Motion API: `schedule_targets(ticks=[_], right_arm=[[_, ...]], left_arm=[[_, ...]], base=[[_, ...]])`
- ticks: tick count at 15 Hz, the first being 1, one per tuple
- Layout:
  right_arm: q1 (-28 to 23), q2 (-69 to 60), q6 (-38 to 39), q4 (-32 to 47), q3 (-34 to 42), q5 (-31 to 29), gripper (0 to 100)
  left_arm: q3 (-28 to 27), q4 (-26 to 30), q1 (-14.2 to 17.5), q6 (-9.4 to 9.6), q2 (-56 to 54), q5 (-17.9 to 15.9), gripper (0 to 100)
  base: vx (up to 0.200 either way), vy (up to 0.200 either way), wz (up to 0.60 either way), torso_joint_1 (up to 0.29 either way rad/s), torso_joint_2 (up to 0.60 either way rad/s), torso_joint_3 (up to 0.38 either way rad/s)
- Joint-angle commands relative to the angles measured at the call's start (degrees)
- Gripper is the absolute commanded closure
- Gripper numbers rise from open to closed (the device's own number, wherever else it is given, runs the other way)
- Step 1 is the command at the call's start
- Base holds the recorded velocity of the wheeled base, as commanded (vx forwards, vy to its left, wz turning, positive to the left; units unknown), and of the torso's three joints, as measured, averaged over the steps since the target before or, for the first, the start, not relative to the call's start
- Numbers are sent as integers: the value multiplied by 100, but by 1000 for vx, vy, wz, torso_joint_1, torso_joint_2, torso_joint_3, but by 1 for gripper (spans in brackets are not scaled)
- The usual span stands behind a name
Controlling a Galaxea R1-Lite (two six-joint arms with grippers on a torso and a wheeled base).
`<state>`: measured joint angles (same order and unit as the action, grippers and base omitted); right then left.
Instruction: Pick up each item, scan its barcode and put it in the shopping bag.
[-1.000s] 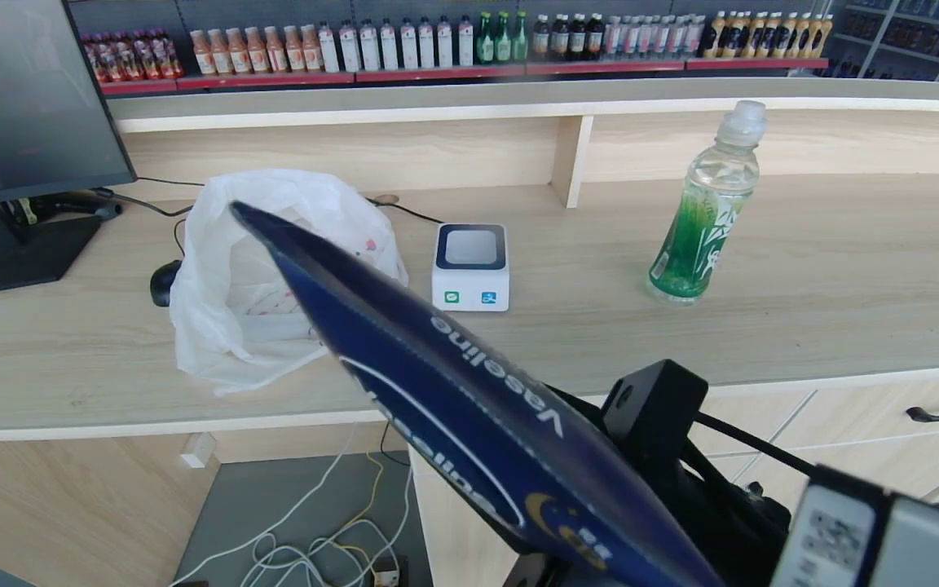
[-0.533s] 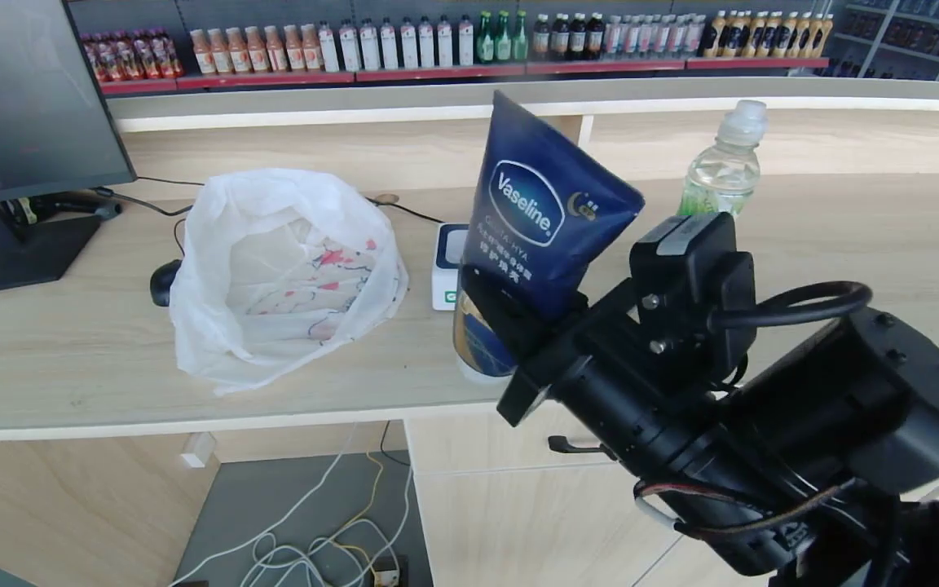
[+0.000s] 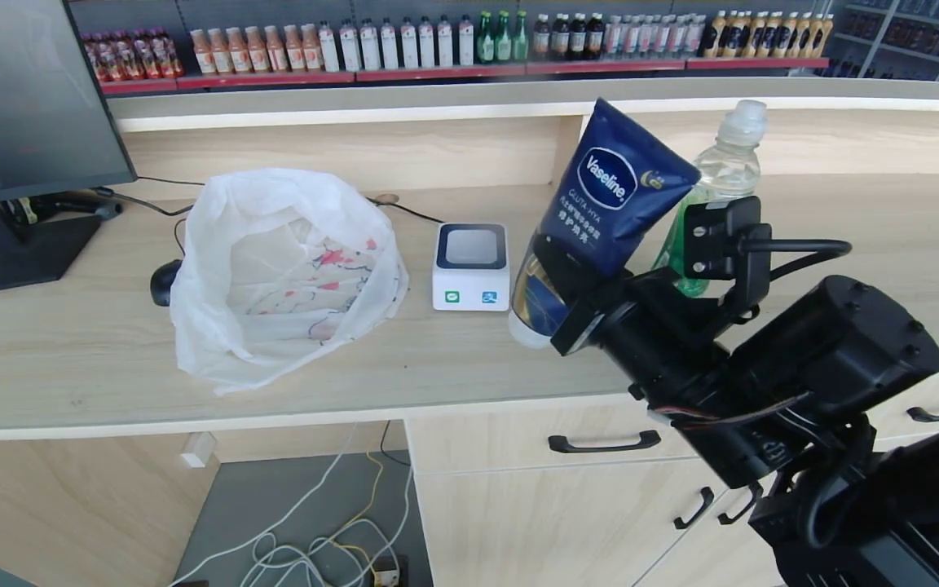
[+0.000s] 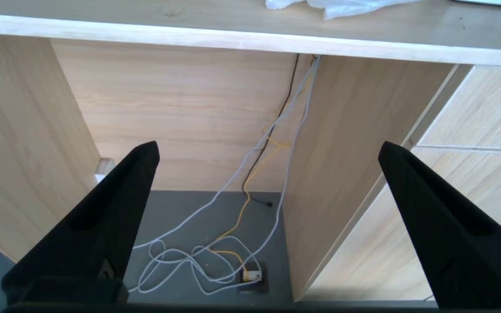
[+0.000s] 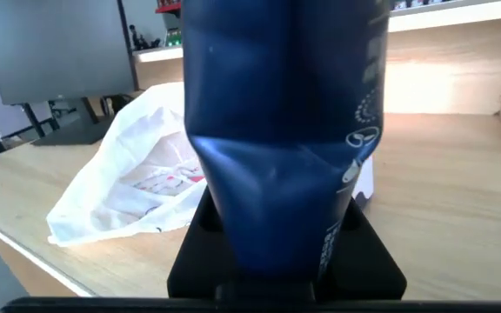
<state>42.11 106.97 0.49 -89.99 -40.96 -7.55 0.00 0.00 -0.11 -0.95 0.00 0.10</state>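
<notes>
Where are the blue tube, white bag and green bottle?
blue tube [image 3: 610, 178], head view, its front label.
white bag [image 3: 196, 322], head view, its side wall.
green bottle [image 3: 727, 171], head view, its clear shoulder.

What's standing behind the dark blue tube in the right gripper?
A clear plastic bottle with a green label, upright on the wooden counter; the dark blue tube hides part of its label.

Dark monitor [image 3: 25, 98] stood at the wooden tabletop's [image 3: 70, 359] left end, black mouse [image 3: 163, 282] lay near its stand, bottled drinks [image 3: 453, 41] lined the rear shelf, loose cables [image 3: 306, 546] sprawled on the floor beneath.
</notes>
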Motion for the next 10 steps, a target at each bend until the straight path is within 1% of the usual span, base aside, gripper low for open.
schedule_targets(ticks=[1,2,4,7,10], right_arm=[[-203,17,13,-1,-61,-19,100],[-335,34,4,-1,-175,-19,100],[-414,148,-5,-1,-624,-28,100],[-475,157,-14,-1,-835,-28,100],[-581,69,-14,-1,-843,-28,100]], left_arm=[[0,0,2,-2,9,-1,0],[0,0,-7,7,0,-1,0],[0,0,-7,7,9,-1,0],[0,0,-7,-10,0,-1,0],[0,0,2,-2,0,-1,0]], base=[[0,0,0,0,0,0],[0,0,0,0,0,0],[0,0,0,0,0,0],[0,0,0,0,0,0],[0,200,0,-1,1,4]])
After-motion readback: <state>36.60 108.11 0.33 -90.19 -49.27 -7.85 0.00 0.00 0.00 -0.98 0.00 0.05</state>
